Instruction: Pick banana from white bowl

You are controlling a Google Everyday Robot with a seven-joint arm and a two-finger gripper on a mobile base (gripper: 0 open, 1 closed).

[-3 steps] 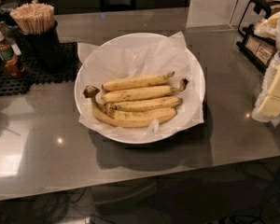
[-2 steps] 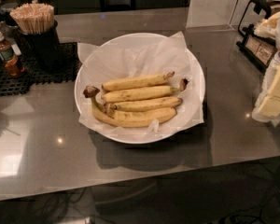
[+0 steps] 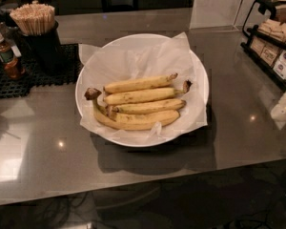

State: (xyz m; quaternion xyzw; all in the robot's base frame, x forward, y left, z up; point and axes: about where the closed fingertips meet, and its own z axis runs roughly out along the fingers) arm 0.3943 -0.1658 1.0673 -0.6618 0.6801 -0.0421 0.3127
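view: camera view, looking down at a dark grey glossy surface (image 3: 47,147)

bowl: big shallow round white bowl (image 3: 203,87), sits mid-frame on the surface. It's lined w/ crinkled white paper (image 3: 143,61), and the paper's corners poke out over the rim

target: long, nearly straight yellow banana w/ faint brown flecks (image 3: 139,84). It's in the bowl on the paper, topmost of 4 lying roughly side by side, w/ its short brownish stem end pointing right

neighbours: similar straight banana w/ a blacker stem tip (image 3: 140,96) lies right below it, touching along the length. Then a third yellow banana (image 3: 150,106), and at the bottom a curved banana w/ a big dark stem knob (image 3: 133,122), knob on the left

end effector: pretty sure it's the pale whitish shape (image 3: 285,108) at the far right edge, mostly cut off by the frame. It's well apart from the bowl and touching no fruit. It's open

left side: black cup full of wooden stir sticks (image 3: 38,37) and a small brown bottle w/ a white cap (image 3: 7,56), both on a black rubber mesh mat (image 3: 19,82)

right back: black wire rack w/ small packets (image 3: 271,46)
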